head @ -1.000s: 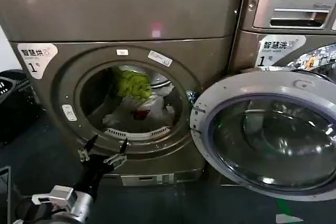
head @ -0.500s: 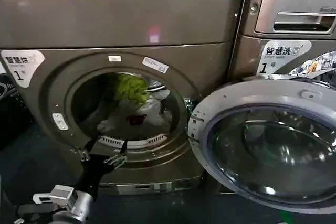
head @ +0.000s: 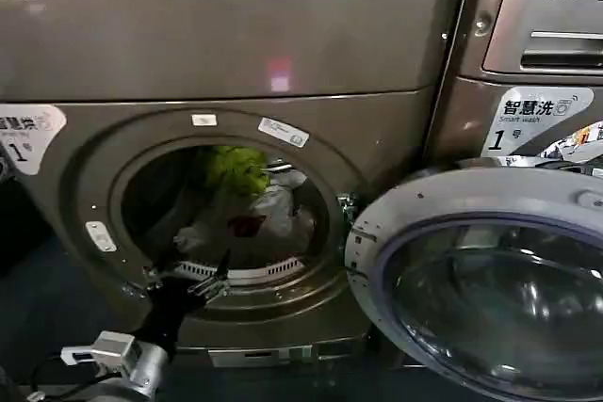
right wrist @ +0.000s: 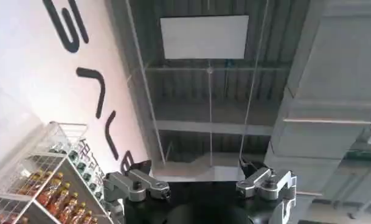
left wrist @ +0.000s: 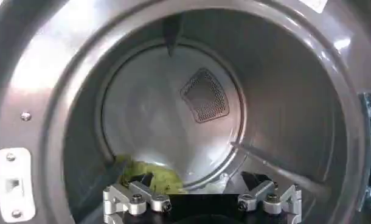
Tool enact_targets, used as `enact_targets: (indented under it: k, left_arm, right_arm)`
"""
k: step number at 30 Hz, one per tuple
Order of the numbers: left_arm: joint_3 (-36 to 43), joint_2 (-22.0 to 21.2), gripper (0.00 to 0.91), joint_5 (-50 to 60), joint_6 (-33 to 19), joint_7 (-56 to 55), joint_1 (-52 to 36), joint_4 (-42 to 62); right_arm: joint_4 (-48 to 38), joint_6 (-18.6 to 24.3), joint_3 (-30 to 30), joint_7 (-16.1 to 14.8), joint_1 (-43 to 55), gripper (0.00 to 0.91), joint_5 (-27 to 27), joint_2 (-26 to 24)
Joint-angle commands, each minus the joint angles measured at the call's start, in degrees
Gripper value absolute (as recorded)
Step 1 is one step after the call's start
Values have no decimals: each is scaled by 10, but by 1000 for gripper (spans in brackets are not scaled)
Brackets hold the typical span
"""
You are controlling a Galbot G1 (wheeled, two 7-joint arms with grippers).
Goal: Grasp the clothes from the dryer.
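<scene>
several soft garments make up the clothes, heaped on the floor of the dryer drum, behind the round port: a lime-green piece at the back of the heap, white or pale grey ones in front of it, and a small red patch low in the middle. from the left wrist the green piece shows low in the drum, just beyond the fingertips. they look light, limp and easy to crumple, so they should bunch up between the fingers rather than slip; the likely trouble is one piece dragging the others along or catching on the port's rim. a raised fold on top of the pale heap, nearest the port, seems the best place to pinch. the dryer's door hangs open to the right of the port, and nothing else is visible in the drum besides the clothes.

the left gripper sits at the port's lower rim, jaws spread apart and holding nothing. the right gripper is away from the dryer, pointed up at a ceiling, its jaws likewise parted and bare.
</scene>
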Motion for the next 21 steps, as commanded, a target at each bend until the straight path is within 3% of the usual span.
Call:
enact_targets:
  k: [1, 21]
  left_arm:
    - [0, 0, 907, -1, 0, 0, -1, 0]
    - [1, 4, 907, 0, -4, 6, -8, 9]
  right_arm:
    - [0, 0, 0, 0, 0, 907, 0, 0]
    - [1, 1, -5, -3, -3, 907, -11, -2]
